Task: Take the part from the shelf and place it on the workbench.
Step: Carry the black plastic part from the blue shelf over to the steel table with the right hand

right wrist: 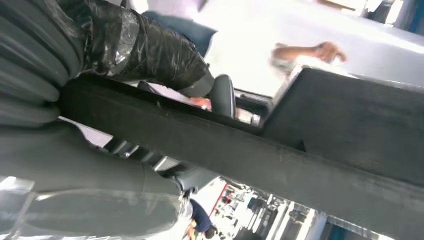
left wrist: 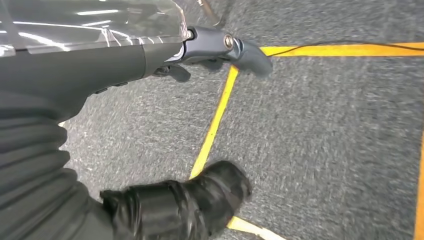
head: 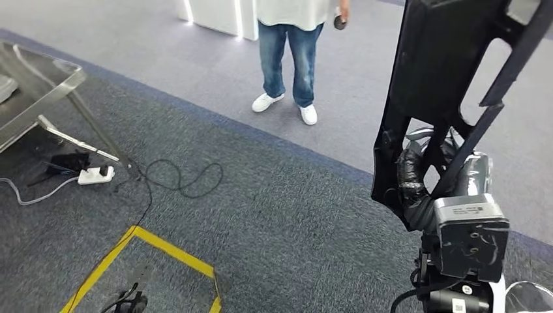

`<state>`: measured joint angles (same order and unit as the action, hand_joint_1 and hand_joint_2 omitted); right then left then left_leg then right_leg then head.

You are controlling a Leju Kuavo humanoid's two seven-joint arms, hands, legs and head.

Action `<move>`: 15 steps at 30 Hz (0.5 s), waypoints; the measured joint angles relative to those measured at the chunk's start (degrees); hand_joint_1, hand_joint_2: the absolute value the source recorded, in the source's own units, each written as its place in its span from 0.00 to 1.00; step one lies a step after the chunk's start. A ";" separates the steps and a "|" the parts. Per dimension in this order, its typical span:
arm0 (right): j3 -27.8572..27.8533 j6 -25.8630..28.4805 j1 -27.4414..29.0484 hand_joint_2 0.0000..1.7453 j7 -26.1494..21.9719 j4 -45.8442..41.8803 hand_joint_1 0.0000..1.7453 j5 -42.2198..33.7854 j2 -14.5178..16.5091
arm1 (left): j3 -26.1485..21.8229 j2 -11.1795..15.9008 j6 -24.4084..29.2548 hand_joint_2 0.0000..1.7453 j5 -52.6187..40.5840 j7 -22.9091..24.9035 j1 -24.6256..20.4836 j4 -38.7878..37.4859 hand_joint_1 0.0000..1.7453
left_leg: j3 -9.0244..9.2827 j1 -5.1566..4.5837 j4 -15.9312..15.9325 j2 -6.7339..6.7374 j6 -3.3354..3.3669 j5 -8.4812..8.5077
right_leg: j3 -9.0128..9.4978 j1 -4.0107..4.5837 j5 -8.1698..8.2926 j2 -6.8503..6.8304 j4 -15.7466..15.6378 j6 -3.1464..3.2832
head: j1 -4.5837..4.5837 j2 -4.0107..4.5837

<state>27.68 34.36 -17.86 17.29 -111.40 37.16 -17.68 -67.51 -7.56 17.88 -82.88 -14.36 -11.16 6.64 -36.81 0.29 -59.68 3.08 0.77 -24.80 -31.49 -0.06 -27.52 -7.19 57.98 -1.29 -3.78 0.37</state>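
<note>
The part (head: pixel 443 72) is held by the right hand (head: pixel 417 176), raised high on the robot's right side in the head view, and it is on that grip that the coming placement turns: the black taped fingers (right wrist: pixel 150 47) are seen in the right wrist view wrapped around a bar of the part, with the grey thumb on the bar's other side, so the piece is clamped between them. The part's long axis runs roughly upright, leaning a little, with the wider slab above the hand and slimmer struts running down past the wrist. It is a flat, matte black frame with cut-out openings and hard edges, rigid by the look of it. The left hand (left wrist: pixel 185 205) hangs over the grey carpet (left wrist: pixel 325 140) and its yellow floor tape (left wrist: pixel 215 120); nothing is seen in it, the thumb and the dark fingers being apart. At the far left of the head view the corner of a metal table (head: pixel 45 85) is seen, well apart from the part; whether that is the workbench cannot be told. A person (head: pixel 290 52) stands ahead. The carry is judged to be in progress, the set-down not yet begun.
</note>
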 joint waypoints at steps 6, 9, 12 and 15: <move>0.02 0.14 0.61 1.00 -0.14 -0.64 1.00 -0.01 -0.08 | -0.22 0.00 0.04 1.00 -0.01 -0.03 0.05 -0.02 0.00 | 0.57 0.13 0.55 -4.05 2.21 0.08 | -4.65 -0.83 -5.97 6.26 10.63 -1.03 | 0.55 0.00; 0.02 0.24 1.32 1.00 -0.10 -0.69 1.00 -0.15 -0.17 | -0.34 0.02 0.05 1.00 -0.02 -0.07 0.06 -0.02 0.00 | 0.68 -0.15 0.52 -6.63 2.41 0.04 | -8.59 -0.61 -6.18 7.15 16.34 -0.70 | 0.56 0.00; 0.02 0.54 1.46 1.00 -0.14 -0.86 1.00 -0.58 -0.24 | -0.38 -0.09 0.06 1.00 -0.11 -0.19 0.09 -0.03 0.00 | 0.93 -0.21 0.48 -9.31 2.34 0.03 | -4.78 -0.46 0.05 10.03 6.38 0.27 | 0.55 -0.01; 0.02 0.77 1.52 1.00 -0.32 -1.13 1.00 -1.03 -0.29 | -0.40 -0.28 0.08 1.00 -0.17 -0.42 0.09 -0.06 0.00 | 0.43 0.17 0.53 -11.69 1.59 0.29 | -2.16 -0.33 1.28 12.80 0.75 0.67 | 0.53 0.00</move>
<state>27.69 35.13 -16.35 16.97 -112.53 36.13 -17.97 -67.92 -7.85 17.96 -83.05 -14.78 -11.07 6.58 -36.38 0.46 -59.15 -8.62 2.36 -24.50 -33.66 -0.39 -26.23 5.61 58.72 -0.62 -3.25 0.37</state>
